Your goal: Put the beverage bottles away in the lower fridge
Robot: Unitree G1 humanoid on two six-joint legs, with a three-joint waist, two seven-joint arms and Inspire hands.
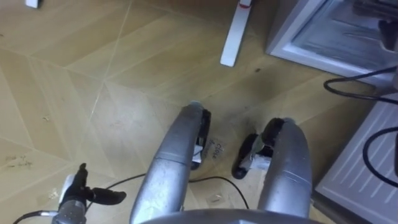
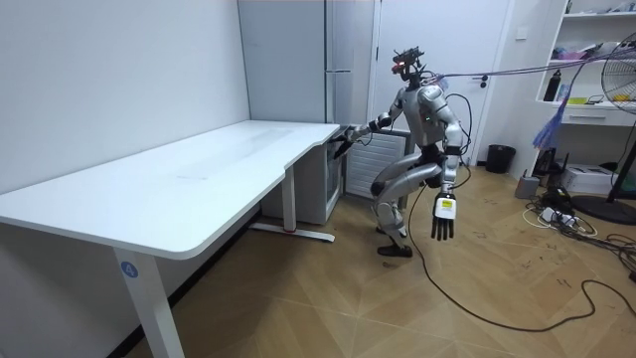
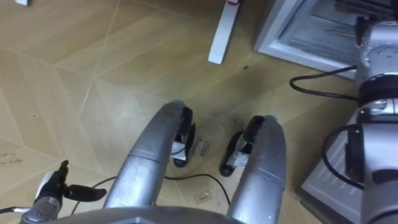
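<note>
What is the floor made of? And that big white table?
The floor looks like wood or wood-look laminate: tan planks with grain lines, thin seams and a soft sheen. The table has a smooth, even white top, probably coated board, though that is a guess. Its leg is white too and looks like painted metal.

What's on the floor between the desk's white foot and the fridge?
Nothing. The left eye view shows only a bare strip of wooden floor between the desk's foot and the fridge.
</note>
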